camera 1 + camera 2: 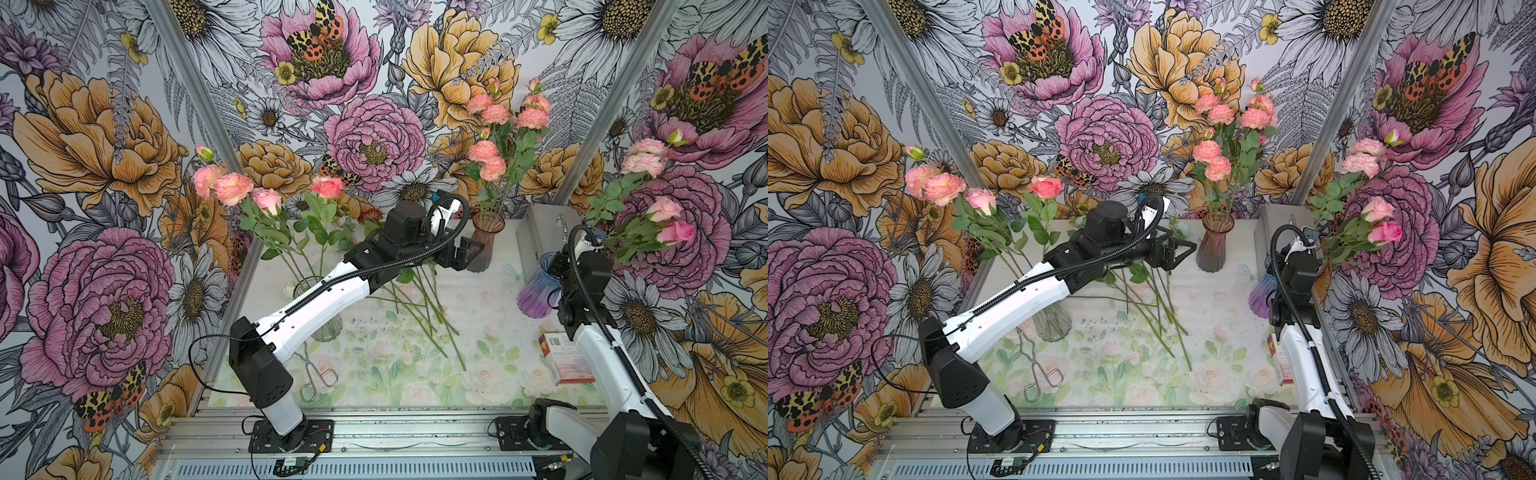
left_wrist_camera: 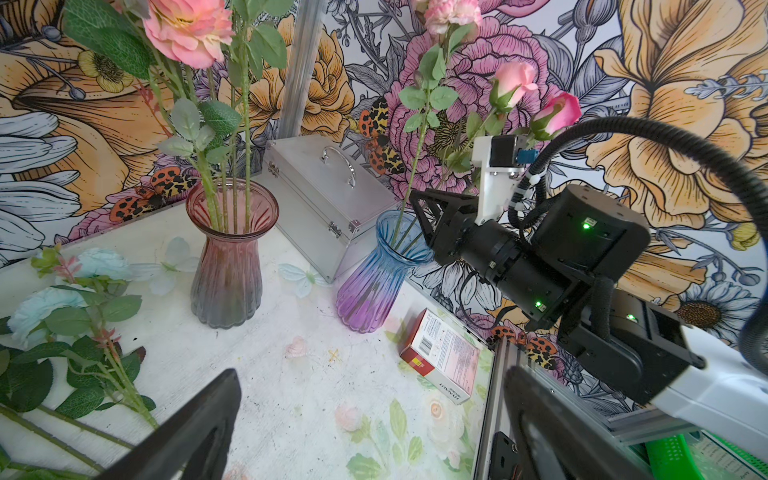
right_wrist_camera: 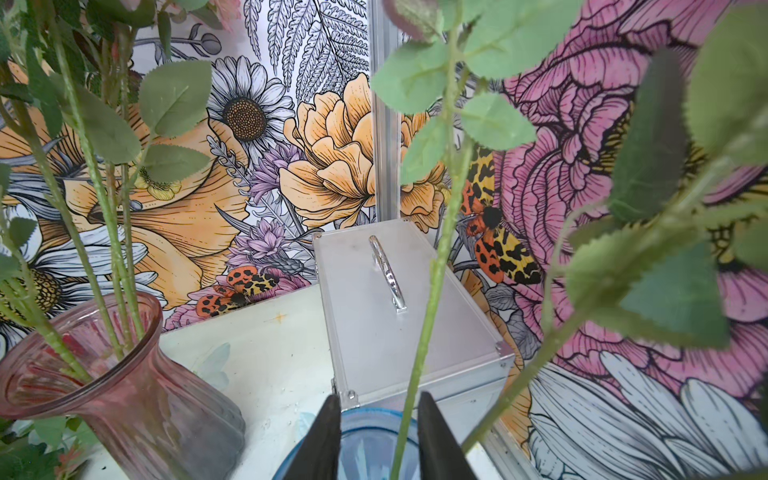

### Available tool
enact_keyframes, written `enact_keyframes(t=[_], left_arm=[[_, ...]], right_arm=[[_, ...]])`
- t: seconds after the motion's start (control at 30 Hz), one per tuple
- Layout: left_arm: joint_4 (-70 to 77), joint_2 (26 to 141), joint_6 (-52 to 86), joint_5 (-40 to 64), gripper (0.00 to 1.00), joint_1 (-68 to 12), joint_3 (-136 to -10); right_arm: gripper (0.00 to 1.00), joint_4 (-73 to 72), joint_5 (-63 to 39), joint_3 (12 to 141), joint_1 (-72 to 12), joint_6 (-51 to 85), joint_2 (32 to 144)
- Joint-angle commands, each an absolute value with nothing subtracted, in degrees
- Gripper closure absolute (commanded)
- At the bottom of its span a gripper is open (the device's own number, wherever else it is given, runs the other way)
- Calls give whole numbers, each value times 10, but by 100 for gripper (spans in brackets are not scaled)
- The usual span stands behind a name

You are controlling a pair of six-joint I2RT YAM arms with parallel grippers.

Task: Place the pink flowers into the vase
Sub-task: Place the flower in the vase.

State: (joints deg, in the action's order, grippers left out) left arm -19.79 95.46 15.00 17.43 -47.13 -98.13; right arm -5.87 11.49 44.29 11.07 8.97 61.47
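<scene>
right gripper [image 3: 378, 399] jaws parted, not clamping. The pink flower [image 3: 438, 266] stem runs up between them, foot in the blue vase [image 2: 370, 286], leaning toward the side wall. I'd back straight off along the jaw gap. left gripper [image 2: 374, 374] is wide open and empty, well apart from that stem, beside the pink vase [image 2: 230, 257].

Your table [image 1: 490, 299] holds three vases, each with flowers [image 1: 484, 151] standing in it.
On your left, the left vase [image 1: 328, 332] has the tongs [image 1: 318, 374] in front of it. Loose stems [image 1: 428, 307] lie mid-table between it and the back vase [image 1: 492, 241], which has the left gripper [image 1: 471, 253] just beside it. On your right, the right vase [image 1: 538, 291] stands between the case [image 1: 540, 232] behind and the box [image 1: 561, 357] in front — the right gripper [image 3: 378, 401] sits over its mouth, with one stem between the parted jaws.
</scene>
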Motion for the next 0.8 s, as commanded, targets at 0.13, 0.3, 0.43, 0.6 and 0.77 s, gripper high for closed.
enact_keyframes(t=[0.13, 0.3, 0.43, 0.6, 0.77], left_arm=[[-201, 925, 160, 164, 1, -475, -978], [-201, 920, 161, 157, 1, -475, -975], [-204, 917, 158, 148, 1, -474, -975], [-205, 915, 162, 135, 1, -473, -974], [-205, 913, 175, 123, 1, -465, -970]], right_arm=[[48, -36, 127, 454, 106, 86, 580], [38, -28, 126, 455, 105, 89, 565], [34, -19, 123, 460, 100, 90, 558], [27, -8, 123, 467, 85, 84, 552], [21, -5, 117, 470, 65, 77, 540]])
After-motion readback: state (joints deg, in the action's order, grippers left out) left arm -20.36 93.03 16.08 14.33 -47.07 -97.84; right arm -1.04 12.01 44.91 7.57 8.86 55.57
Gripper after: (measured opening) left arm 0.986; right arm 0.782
